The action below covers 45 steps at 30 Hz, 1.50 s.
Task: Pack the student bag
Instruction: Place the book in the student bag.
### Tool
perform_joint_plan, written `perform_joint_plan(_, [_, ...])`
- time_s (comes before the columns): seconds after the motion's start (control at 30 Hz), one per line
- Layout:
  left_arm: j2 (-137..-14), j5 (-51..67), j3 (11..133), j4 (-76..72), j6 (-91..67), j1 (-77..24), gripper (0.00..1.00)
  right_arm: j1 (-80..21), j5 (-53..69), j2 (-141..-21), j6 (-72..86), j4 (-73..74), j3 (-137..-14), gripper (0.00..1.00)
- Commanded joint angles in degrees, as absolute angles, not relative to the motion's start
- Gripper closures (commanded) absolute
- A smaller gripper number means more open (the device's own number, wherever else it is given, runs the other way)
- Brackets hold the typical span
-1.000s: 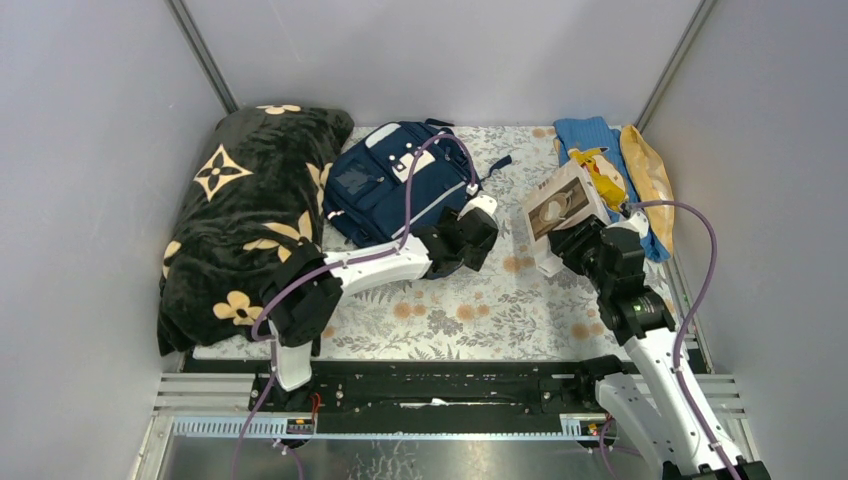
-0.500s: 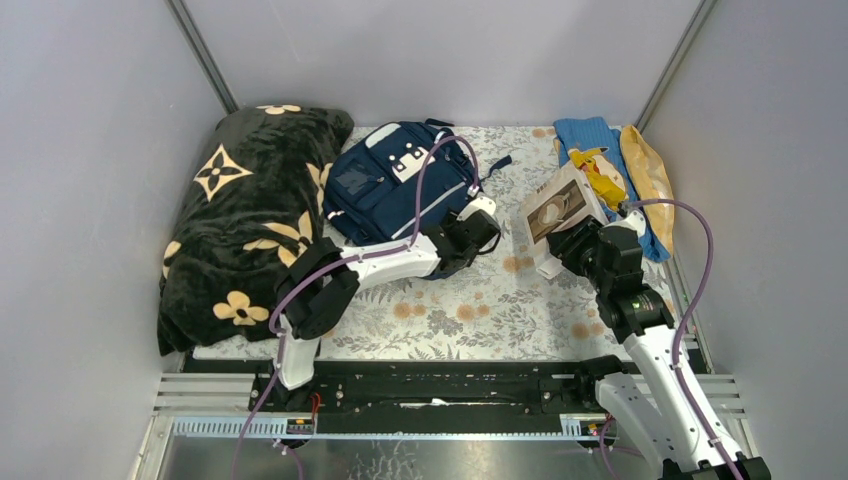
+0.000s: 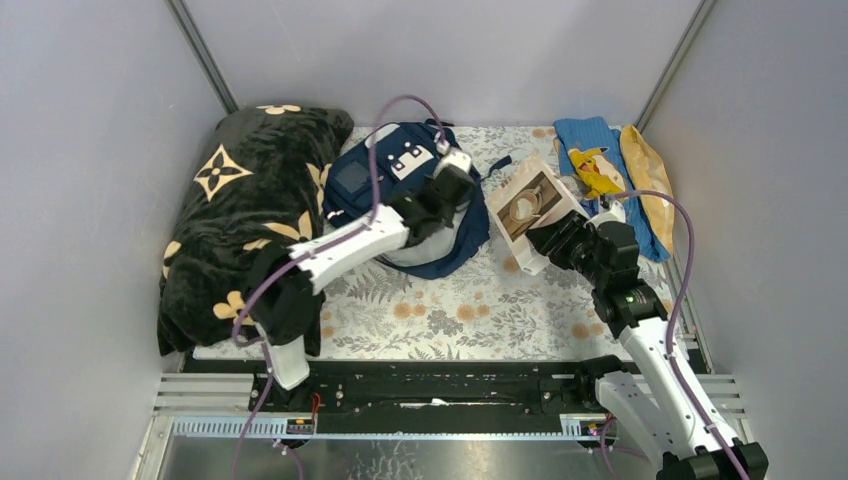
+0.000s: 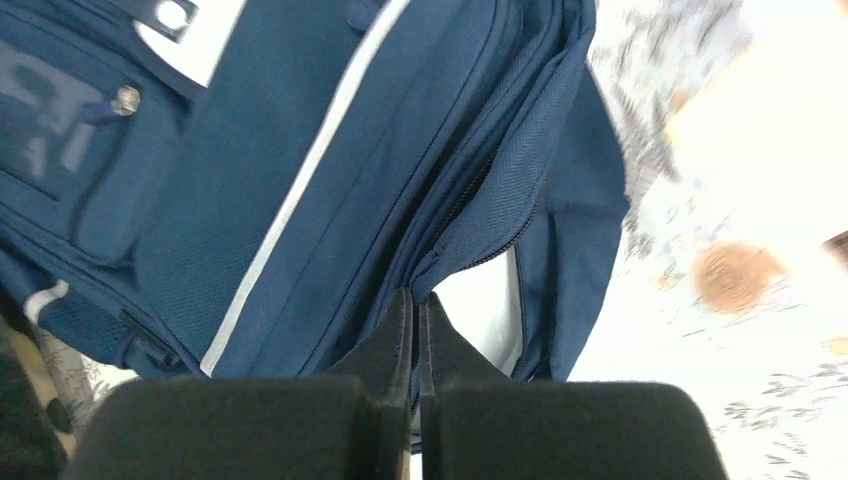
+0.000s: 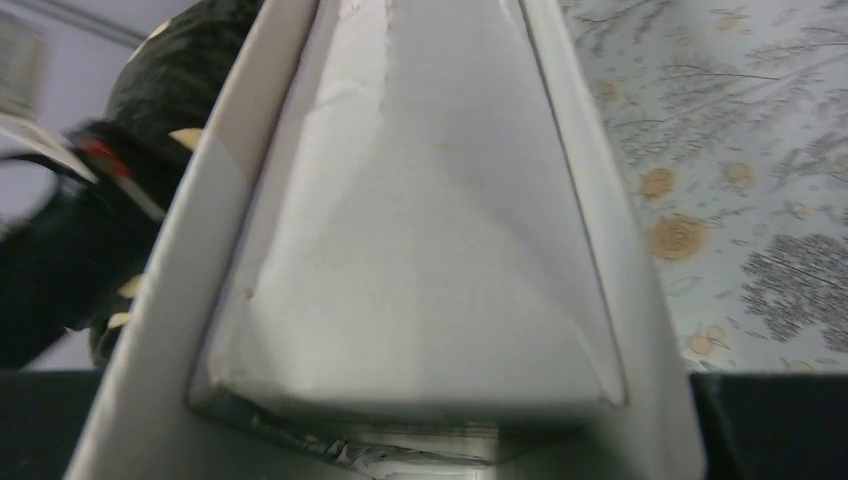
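Observation:
The navy student bag [image 3: 365, 190] lies at the back centre of the floral mat. My left gripper [image 3: 452, 186] is shut on the fabric edge beside the bag's zip and holds it up, so the pale lining [image 3: 418, 251] shows. In the left wrist view the black fingertips [image 4: 400, 318] pinch the blue flap [image 4: 470, 235] together. My right gripper [image 3: 562, 240] is shut on a white book [image 3: 528, 203] with a coffee-cup cover, tilted in the air just right of the bag. That book [image 5: 420, 230] fills the right wrist view and hides the fingers.
A black blanket with tan flowers [image 3: 250, 215] is heaped on the left. A light blue cloth with a yellow cartoon figure [image 3: 598, 160] and a yellow-orange bundle [image 3: 648, 178] lie at the back right. Grey walls close in on three sides of the floral mat [image 3: 450, 310].
My left gripper went from open beside the bag to shut on its zip edge, moving back and up and lifting it. The right arm carried the book left toward the bag.

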<state>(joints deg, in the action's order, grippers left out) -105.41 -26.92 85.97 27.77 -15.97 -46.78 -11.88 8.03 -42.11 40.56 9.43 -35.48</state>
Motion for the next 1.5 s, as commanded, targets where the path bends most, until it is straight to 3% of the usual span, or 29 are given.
perform_joint_plan(0.0, [-95.9, -21.7, 92.0, 27.4, -17.9, -40.2, 1.00, -11.7, 16.9, -43.0, 41.6, -2.4, -35.7, 0.92])
perform_joint_plan(0.23, [-88.8, -16.0, 94.2, 22.3, -21.8, -33.4, 1.00, -13.4, 23.1, -46.2, 51.7, -14.7, -30.6, 0.92])
perform_joint_plan(0.4, [-87.4, -13.9, 94.1, 19.8, -22.4, -31.6, 1.00, -18.0, 26.5, -54.7, 61.2, -28.9, -27.2, 0.92])
perform_joint_plan(0.57, [-87.8, -11.3, 93.4, 19.2, -24.5, -30.9, 1.00, -26.1, 23.1, -64.9, 62.8, -35.6, -30.1, 0.95])
perform_joint_plan(0.8, [-84.8, -6.5, 90.3, 15.6, -27.9, -30.7, 1.00, -30.0, 16.5, -80.4, 67.3, -46.8, -33.9, 0.93])
perform_joint_plan(0.97, [-80.9, -1.3, 87.1, 12.2, -28.4, -30.7, 1.00, -33.0, 14.5, -94.0, 72.0, -53.3, -42.1, 0.94])
perform_joint_plan(1.27, [-74.6, 7.4, 78.3, 3.6, -28.5, -30.6, 1.00, -39.5, 1.7, -112.7, 75.8, -45.2, -63.4, 0.94])
perform_joint_plan(1.47, [-71.1, 11.6, 73.5, 0.3, -32.0, -30.6, 1.00, -40.1, 2.5, -126.3, 77.0, -41.5, -80.7, 0.89])
